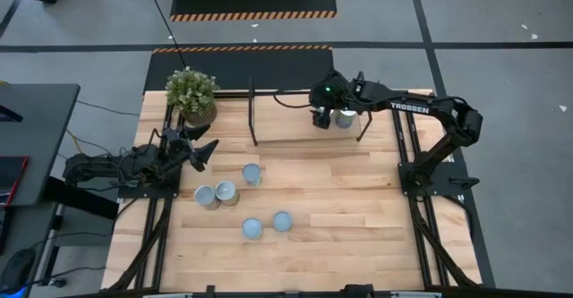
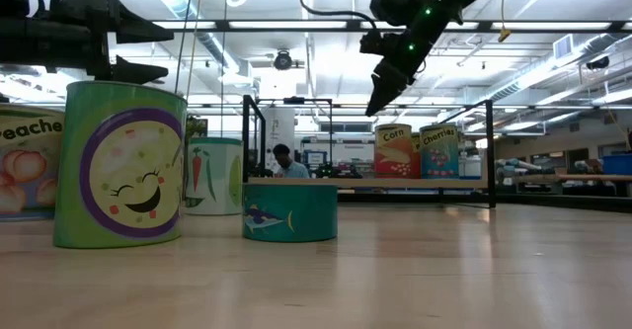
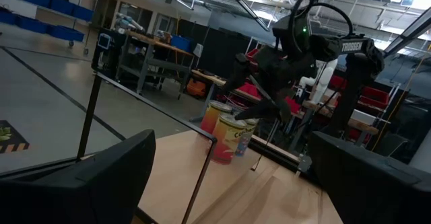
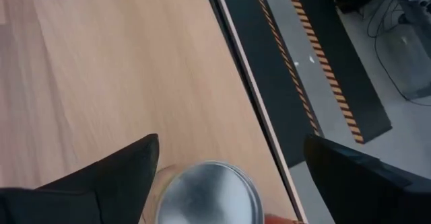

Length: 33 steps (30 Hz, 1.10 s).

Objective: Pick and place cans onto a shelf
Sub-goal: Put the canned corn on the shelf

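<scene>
Cans being shelved: a placing step is being finished at the shelf (image 1: 304,123).

The right gripper (image 1: 324,119) is being held above the shelf with jaws wide and empty, over two cans (image 2: 419,151) labelled "Corn" and "Cherries". Five cans (image 1: 252,174) are waiting on the table (image 1: 358,226); one is judged the next pick. The left gripper (image 1: 199,153), jaws wide, is being kept beside the plant (image 1: 192,92). "TROSSEN" is lettered on the right arm.
</scene>
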Motion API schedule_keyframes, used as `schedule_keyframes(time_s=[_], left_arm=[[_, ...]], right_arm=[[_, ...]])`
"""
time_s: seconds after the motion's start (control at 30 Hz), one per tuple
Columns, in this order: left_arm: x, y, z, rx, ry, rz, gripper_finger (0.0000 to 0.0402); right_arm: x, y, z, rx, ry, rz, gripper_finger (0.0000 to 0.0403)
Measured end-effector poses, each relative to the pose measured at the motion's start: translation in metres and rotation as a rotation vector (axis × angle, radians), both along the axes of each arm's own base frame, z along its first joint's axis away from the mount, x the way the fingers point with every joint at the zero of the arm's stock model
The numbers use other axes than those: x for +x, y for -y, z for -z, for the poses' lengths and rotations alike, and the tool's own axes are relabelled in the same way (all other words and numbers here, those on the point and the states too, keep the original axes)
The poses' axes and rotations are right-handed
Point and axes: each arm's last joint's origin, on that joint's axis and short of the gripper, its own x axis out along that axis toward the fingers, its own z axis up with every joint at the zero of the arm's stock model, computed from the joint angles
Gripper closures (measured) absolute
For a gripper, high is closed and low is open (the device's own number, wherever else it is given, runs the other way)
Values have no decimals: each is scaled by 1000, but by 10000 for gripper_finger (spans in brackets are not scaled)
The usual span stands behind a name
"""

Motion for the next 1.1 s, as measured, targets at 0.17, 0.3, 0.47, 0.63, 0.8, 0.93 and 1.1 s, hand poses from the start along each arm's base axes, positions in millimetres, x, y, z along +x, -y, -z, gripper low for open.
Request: schedule_keyframes(time_s=[0.17,0.3,0.47,0.63,0.8,0.93,1.1], left_arm=[[0,0,-1,1,12,-1,5],[-1,0,-3,26,16,-15,5],[-1,0,-4,58,-2,-19,5],[-1,0,-3,61,-5,-20,5],[-1,0,-3,61,-5,-20,5],[-1,0,-3,61,-5,-19,5],[-1,0,-3,61,-5,-19,5]], right_arm=[[7,3,-11,2,27,-3,29],[25,12,-9,14,-31,-11,29],[44,17,8,-5,-188,-6,29],[49,20,19,-41,-266,21,29],[45,20,20,-53,-302,82,29],[41,19,18,-51,-322,100,29],[41,15,17,-50,-326,98,29]])
